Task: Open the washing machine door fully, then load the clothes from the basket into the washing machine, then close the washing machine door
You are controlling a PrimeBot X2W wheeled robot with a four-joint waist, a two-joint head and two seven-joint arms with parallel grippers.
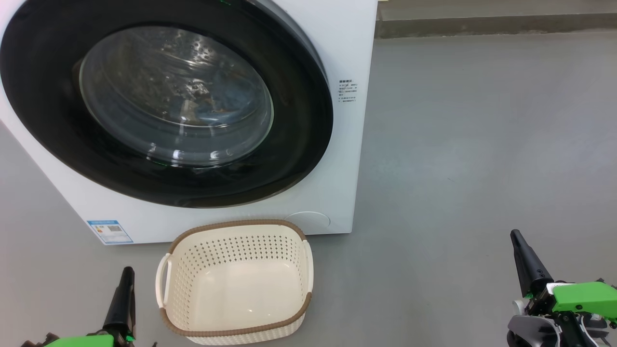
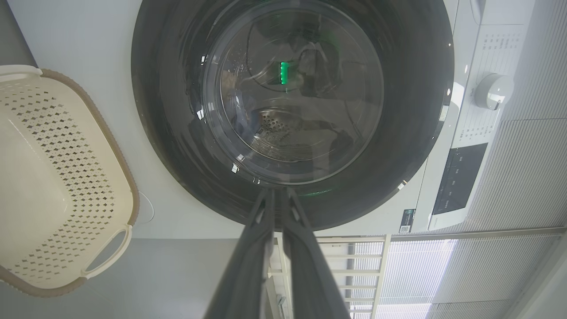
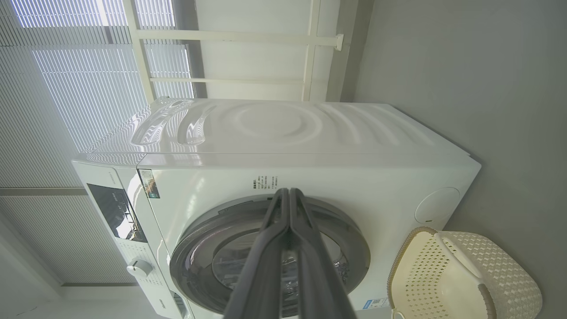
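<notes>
The washing machine door lies flat against the white washing machine, its black rim around the clear glass bowl. Behind the glass I make out a patch of light blue clothes in the drum. The cream basket stands on the floor just before the machine, with nothing inside it. My left gripper hangs low beside the basket's left handle, shut and holding nothing. My right gripper is far off to the right over bare floor, shut as well. In the left wrist view my left gripper points at the door's rim.
Grey floor stretches to the right of the machine up to a low wall base. The machine's dial and dark control panel sit above the door. A blue label sticker marks the machine's lower front.
</notes>
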